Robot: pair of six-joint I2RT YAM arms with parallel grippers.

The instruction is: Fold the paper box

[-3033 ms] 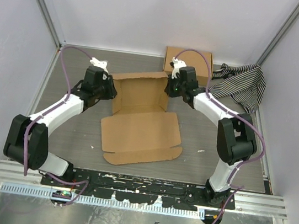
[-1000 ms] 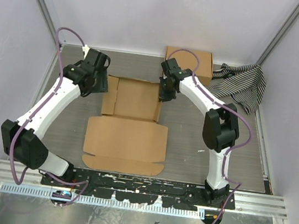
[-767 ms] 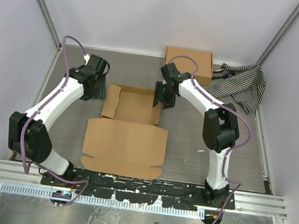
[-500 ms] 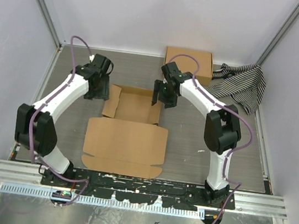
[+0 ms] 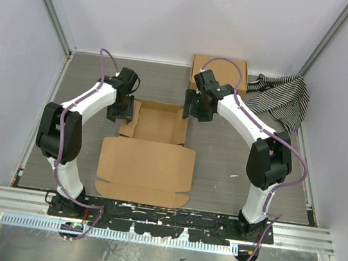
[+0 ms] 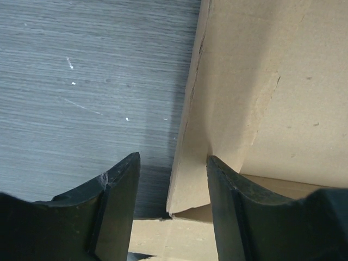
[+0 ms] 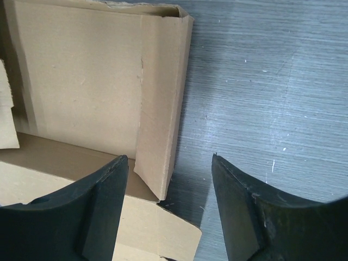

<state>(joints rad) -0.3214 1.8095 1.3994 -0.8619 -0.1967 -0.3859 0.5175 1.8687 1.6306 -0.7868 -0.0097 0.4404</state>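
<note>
The paper box (image 5: 146,165) lies open on the table as a part-formed brown cardboard tray, its big front panel flat. On its far panel the two side flaps stand up. My left gripper (image 5: 123,113) is at the left flap (image 6: 187,136). Its jaws are open, and the flap's edge stands in the gap between the fingers (image 6: 117,187). My right gripper (image 5: 193,112) is at the right flap (image 7: 157,119). It is open too, straddling that flap with a wide gap on the outer side. Neither gripper holds anything.
A fully formed brown cardboard box (image 5: 220,69) sits at the back wall, just behind the right arm. A black-and-white striped cloth (image 5: 282,97) lies in the back right corner. Pale walls close in the grey table (image 5: 235,158) on three sides.
The left gripper has turned and come down at the left flap. Both side flaps are still upright. The right gripper has opened and shifted toward the front.
</note>
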